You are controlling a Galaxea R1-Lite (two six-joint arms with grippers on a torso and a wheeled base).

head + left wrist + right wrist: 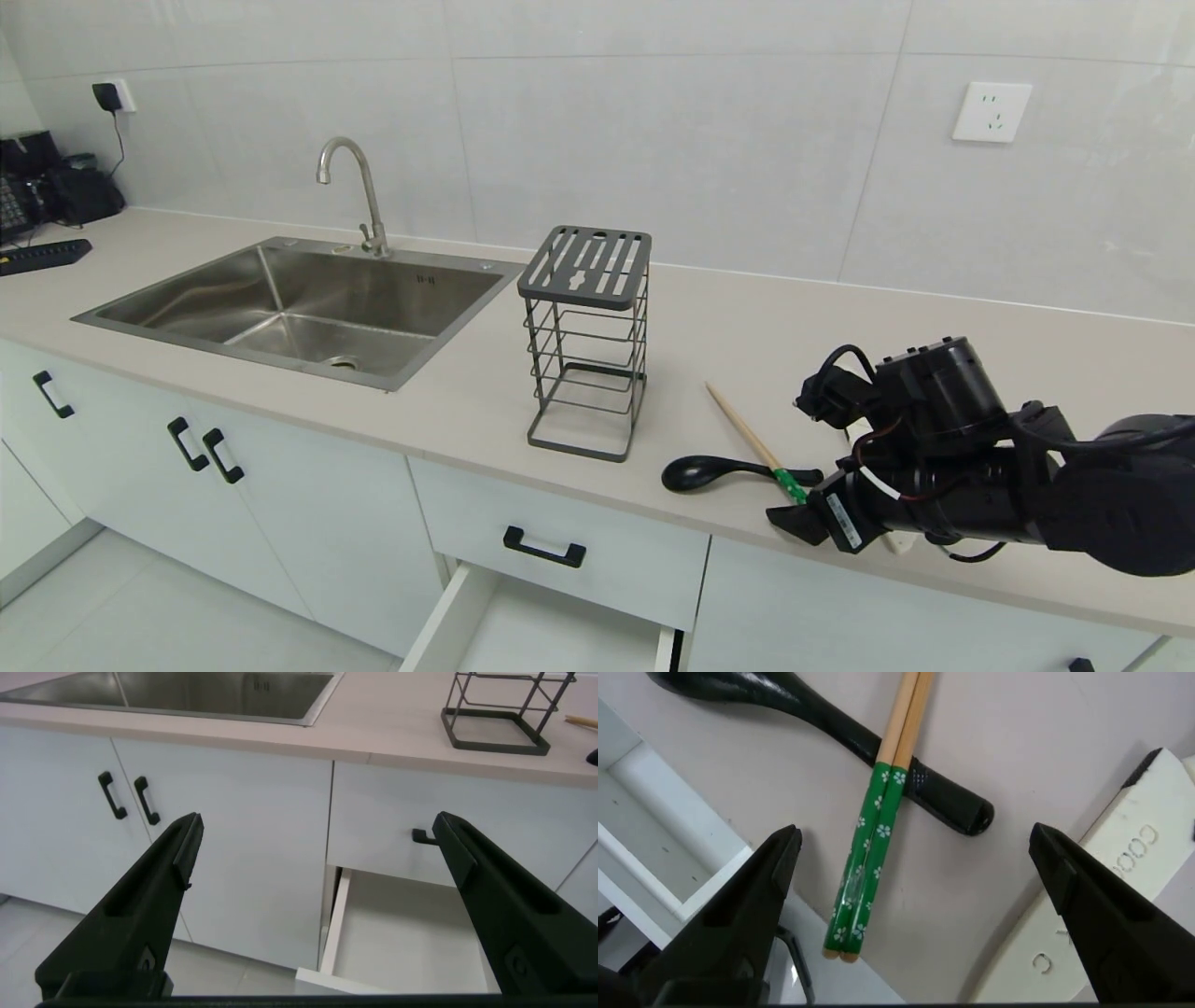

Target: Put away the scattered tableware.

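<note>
A black spoon (pixel 695 471) lies on the beige counter (pixel 747 336) near its front edge. A pair of wooden chopsticks with green flowered ends (pixel 752 439) rests across the spoon's handle. My right gripper (pixel 810 509) hovers low over the green ends, open. In the right wrist view the chopsticks (pixel 878 831) and the spoon (pixel 840 728) lie between and ahead of its fingers (pixel 738 924). My left gripper (pixel 318 924) is open and holds nothing, hanging in front of the cabinet below the counter.
A dark wire rack (pixel 586 341) stands left of the spoon and a steel sink (pixel 299 308) farther left. A white object (pixel 1120 859) lies on the counter under my right gripper. A drawer (pixel 411 943) below the counter stands pulled out.
</note>
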